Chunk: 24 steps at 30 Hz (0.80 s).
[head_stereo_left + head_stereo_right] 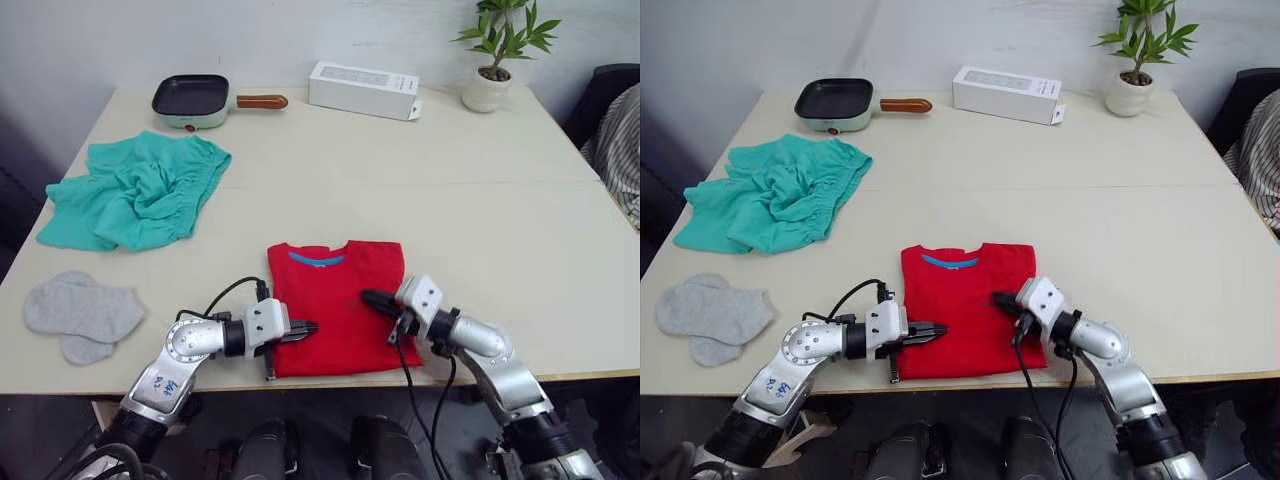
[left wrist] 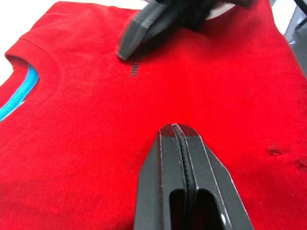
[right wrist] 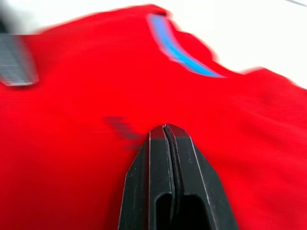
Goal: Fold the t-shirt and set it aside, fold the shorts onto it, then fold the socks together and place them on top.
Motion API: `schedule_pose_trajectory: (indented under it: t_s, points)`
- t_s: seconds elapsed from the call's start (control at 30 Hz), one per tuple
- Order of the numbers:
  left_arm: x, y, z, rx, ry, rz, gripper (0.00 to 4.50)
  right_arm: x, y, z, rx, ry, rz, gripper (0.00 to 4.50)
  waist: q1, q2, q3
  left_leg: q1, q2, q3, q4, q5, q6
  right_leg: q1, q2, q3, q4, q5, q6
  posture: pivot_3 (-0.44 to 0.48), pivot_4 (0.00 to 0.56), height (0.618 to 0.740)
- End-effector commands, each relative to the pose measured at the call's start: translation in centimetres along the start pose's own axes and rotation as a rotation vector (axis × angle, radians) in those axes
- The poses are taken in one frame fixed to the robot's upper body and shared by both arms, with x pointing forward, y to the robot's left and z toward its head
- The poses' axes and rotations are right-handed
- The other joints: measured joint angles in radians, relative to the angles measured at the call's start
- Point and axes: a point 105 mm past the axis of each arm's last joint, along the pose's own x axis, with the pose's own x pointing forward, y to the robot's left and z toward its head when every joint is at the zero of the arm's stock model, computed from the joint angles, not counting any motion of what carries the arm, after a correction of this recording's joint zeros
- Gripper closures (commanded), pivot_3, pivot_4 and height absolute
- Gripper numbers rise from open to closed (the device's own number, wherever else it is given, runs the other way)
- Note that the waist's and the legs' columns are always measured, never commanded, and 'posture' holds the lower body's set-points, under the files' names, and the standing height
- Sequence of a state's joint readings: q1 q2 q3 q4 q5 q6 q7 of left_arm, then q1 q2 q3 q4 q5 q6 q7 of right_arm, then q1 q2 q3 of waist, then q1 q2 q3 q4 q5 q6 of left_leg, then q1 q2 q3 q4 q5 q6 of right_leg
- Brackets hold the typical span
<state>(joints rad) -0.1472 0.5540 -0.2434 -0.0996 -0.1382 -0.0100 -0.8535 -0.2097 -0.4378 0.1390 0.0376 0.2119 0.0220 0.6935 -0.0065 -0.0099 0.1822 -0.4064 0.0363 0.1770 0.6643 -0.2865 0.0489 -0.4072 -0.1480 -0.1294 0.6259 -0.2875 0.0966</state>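
**A:** Start with the left eye view. Where does the t-shirt (image 1: 340,305) sit?

**B:** You see it folded into a neat rectangle at the near edge of the table (image 1: 420,190), collar facing away from you. Taking the shirt as your mark, the shorts (image 1: 135,190) lie crumpled well beyond it to its left, and the socks (image 1: 80,313) lie flat, well to its left, near the table's front edge.

**A:** And your grippers?

**B:** The left gripper (image 1: 305,328) points in over the shirt's left part, the right gripper (image 1: 372,298) over its right part, tips aimed at each other. Far behind the shirt stand a green pan (image 1: 192,98), a white box (image 1: 362,88) and a potted plant (image 1: 497,55).

**A:** Right eye view?

**B:** Same layout, nothing to add.

**A:** Left wrist view?

**B:** Your left fingers (image 2: 163,167) are pressed together, gripping nothing, just above the red cloth. The other gripper shows across the shirt, beside the small dark chest print (image 2: 135,70).

**A:** Right wrist view?

**B:** Your right fingers (image 3: 187,172) are together too, empty, low over the shirt, with the blue collar band (image 3: 180,50) beyond them.
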Motion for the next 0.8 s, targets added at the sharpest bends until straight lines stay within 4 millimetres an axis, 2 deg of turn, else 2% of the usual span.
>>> schedule_pose_trajectory:
  t_s: [0.03, 0.17, 0.23, 0.27, 0.37, 0.47, 0.57, 0.63, 0.73, 0.8]
  points:
    - [-0.9, -1.1, -3.4, -0.048, 0.134, -0.02, 4.49, -0.2, -2.9, -0.2, 0.063, -0.004, -0.11, 4.5, -0.002, 0.002, -0.004, 0.0, 0.0, 0.0, 0.0, 0.0, 0.0, 0.0, 0.0, 0.0, 0.0, 0.0, 0.0, 0.0, 0.15, 0.74]
    - [-1.2, -0.7, -2.7, 0.001, 0.093, -0.012, 4.49, -0.1, -6.0, 0.0, 0.02, -0.019, -0.21, 4.5, -0.011, 0.005, -0.007, 0.001, 0.0, 0.0, 0.0, 0.0, 0.0, 0.0, 0.0, 0.0, 0.0, 0.0, 0.0, 0.0, 0.15, 0.74]
    - [-1.4, -0.1, -1.2, -0.009, 0.002, 0.011, 4.49, 0.0, -7.4, 1.0, 0.034, -0.076, -0.263, 4.5, -0.019, 0.005, -0.007, 0.001, 0.0, 0.0, 0.0, 0.0, 0.0, 0.0, 0.0, -0.001, 0.001, 0.0, -0.001, 0.0, 0.15, 0.74]
    - [-1.5, 0.1, -0.1, -0.008, -0.05, 0.016, 4.49, 0.2, -7.6, 1.8, 0.026, -0.112, -0.254, 4.5, -0.022, 0.005, -0.007, 0.001, 0.0, 0.0, 0.0, 0.001, 0.001, 0.0, 0.0, -0.001, 0.001, 0.0, -0.001, 0.0, 0.15, 0.74]
    - [-1.8, -0.3, 2.7, -0.04, -0.186, -0.023, 4.49, 0.5, -6.3, 4.2, -0.009, -0.217, -0.146, 4.5, -0.024, 0.005, -0.007, 0.0, 0.0, 0.0, -0.001, 0.003, 0.005, -0.001, 0.001, -0.001, 0.001, -0.001, -0.001, 0.0, 0.15, 0.74]
    - [-1.3, -0.8, 3.9, -0.081, -0.225, -0.06, 4.49, 1.2, -3.0, 5.4, -0.065, -0.247, 0.046, 4.5, -0.024, 0.006, -0.006, -0.001, 0.0, 0.0, -0.002, 0.003, 0.005, -0.001, 0.001, -0.001, 0.001, -0.001, -0.001, 0.0, 0.15, 0.74]
    - [-0.4, -1.7, 2.7, -0.066, -0.156, -0.097, 4.49, 2.1, 0.5, 5.3, -0.097, -0.231, 0.217, 4.5, -0.023, 0.006, -0.006, 0.0, 0.0, 0.0, -0.002, 0.003, 0.005, 0.0, 0.002, -0.001, 0.001, -0.001, -0.001, 0.0, 0.15, 0.74]
    - [-0.2, -2.4, 1.7, -0.059, -0.115, -0.121, 4.49, 2.8, 1.6, 4.6, -0.113, -0.2, 0.26, 4.5, -0.023, 0.006, -0.006, 0.0, 0.0, 0.0, -0.002, 0.003, 0.005, 0.0, 0.002, -0.002, 0.001, -0.001, -0.001, 0.0, 0.15, 0.74]
    - [-0.4, -3.4, 0.4, -0.045, -0.057, -0.161, 4.49, 3.6, 1.6, 3.6, -0.119, -0.166, 0.255, 4.5, -0.023, 0.006, -0.006, 0.0, 0.0, 0.001, -0.002, 0.003, 0.005, -0.001, 0.002, -0.003, 0.001, -0.001, -0.001, 0.0, 0.15, 0.74]
    - [-1.0, -4.0, -0.5, -0.06, -0.025, -0.161, 4.49, 4.3, 0.5, 2.8, -0.108, -0.137, 0.211, 4.5, -0.024, 0.006, -0.006, 0.0, 0.0, 0.001, -0.002, 0.003, 0.005, -0.001, 0.001, -0.003, 0.001, -0.001, -0.001, 0.0, 0.15, 0.74]
